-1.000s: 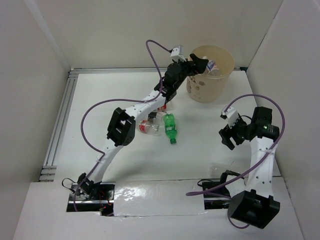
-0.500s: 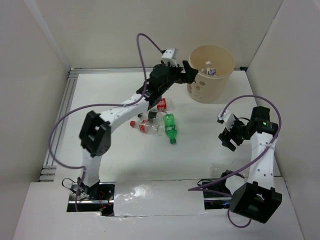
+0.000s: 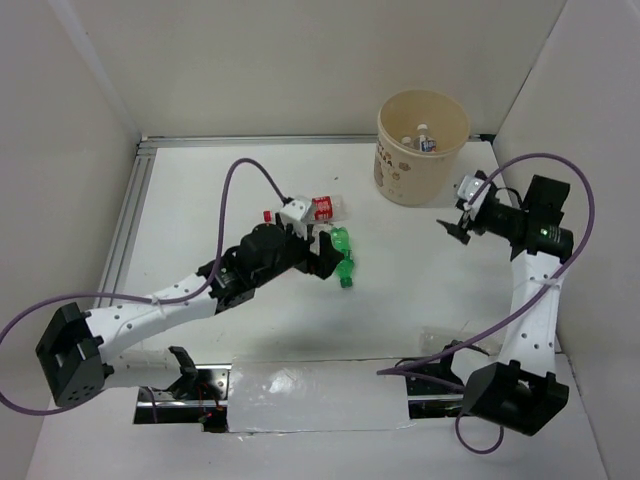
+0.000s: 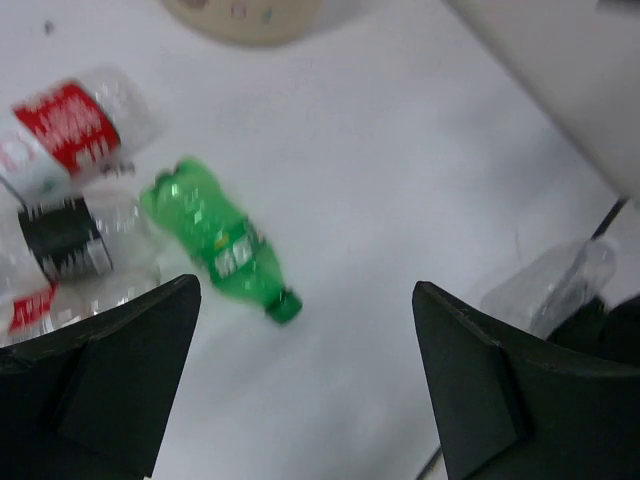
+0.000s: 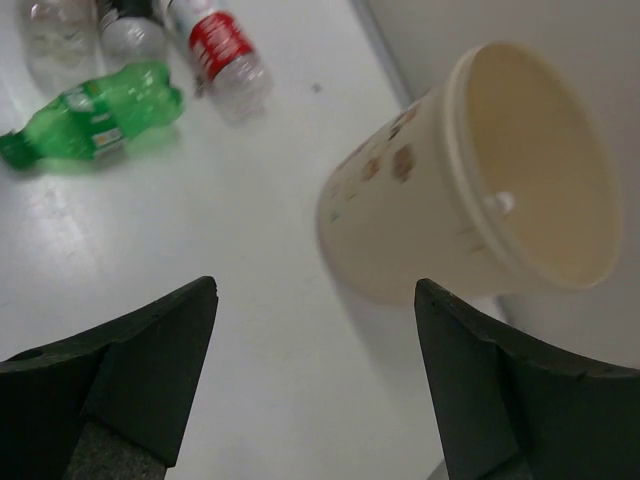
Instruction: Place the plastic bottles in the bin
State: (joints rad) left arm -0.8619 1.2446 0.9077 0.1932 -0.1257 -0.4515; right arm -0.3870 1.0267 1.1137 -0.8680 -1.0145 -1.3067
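The beige bin stands at the back right with a small clear bottle inside. A green bottle lies mid-table; a red-labelled bottle lies just behind it. My left gripper is open and empty, hovering high above the bottles. In the left wrist view the green bottle, the red-labelled bottle and a dark-labelled bottle lie ahead of the open gripper. My right gripper is open and empty, right of the bin.
A clear bottle lies near the right arm's base and shows in the left wrist view. The right wrist view shows the green bottle, the red-labelled bottle and two clear ones. White walls enclose the table.
My left arm has drawn back from the bin's rim and moved toward the front left, still well above the bottles, jaws empty. My right gripper has moved back and up, closer to the bin.
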